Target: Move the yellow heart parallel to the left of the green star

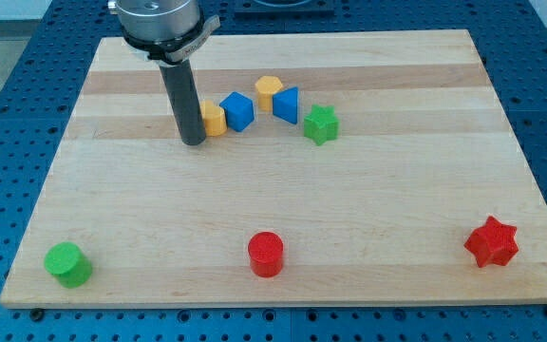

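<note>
The yellow heart (215,121) lies on the wooden board, partly hidden behind my rod. My tip (193,142) rests on the board right against the heart's left side. The green star (320,124) lies further to the view's right, at about the same height in the view. Between them are a blue cube (238,111), a yellow hexagon (270,92) and a blue triangular block (286,104). The blue cube touches the heart's right side.
A green cylinder (67,263) stands at the bottom left, a red cylinder (266,254) at the bottom centre and a red star (491,242) at the bottom right. The wooden board (283,199) lies on a blue perforated table.
</note>
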